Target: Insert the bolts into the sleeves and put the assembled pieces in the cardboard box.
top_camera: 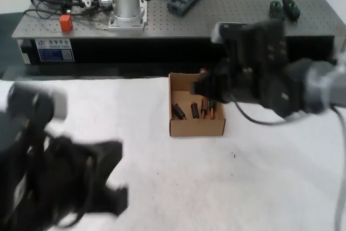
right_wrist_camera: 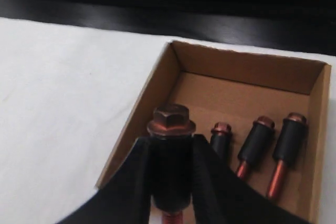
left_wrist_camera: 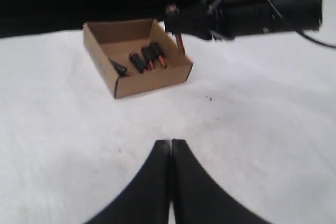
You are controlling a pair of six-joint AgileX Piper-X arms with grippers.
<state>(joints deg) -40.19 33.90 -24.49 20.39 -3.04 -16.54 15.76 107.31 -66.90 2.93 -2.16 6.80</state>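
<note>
The assembled piece (right_wrist_camera: 169, 171), a copper-coloured bolt through a black sleeve, was pinched between the fingers of the right gripper (right_wrist_camera: 171, 142). Its hexagonal head stood clear above the fingertips. The gripper held it over the open cardboard box (right_wrist_camera: 247, 66), close to one of the walls and not touching the box. On the box floor lay four more sleeved bolts (right_wrist_camera: 255, 140), side by side with their copper shanks showing. The box sat on a white cloth (top_camera: 232, 187) that covered the bench. Well apart from the box, the left gripper (left_wrist_camera: 171, 148) hung above bare cloth, its two fingers pressed together with nothing between them. Beyond the cloth stood a perforated metal table (top_camera: 243, 4).
</note>
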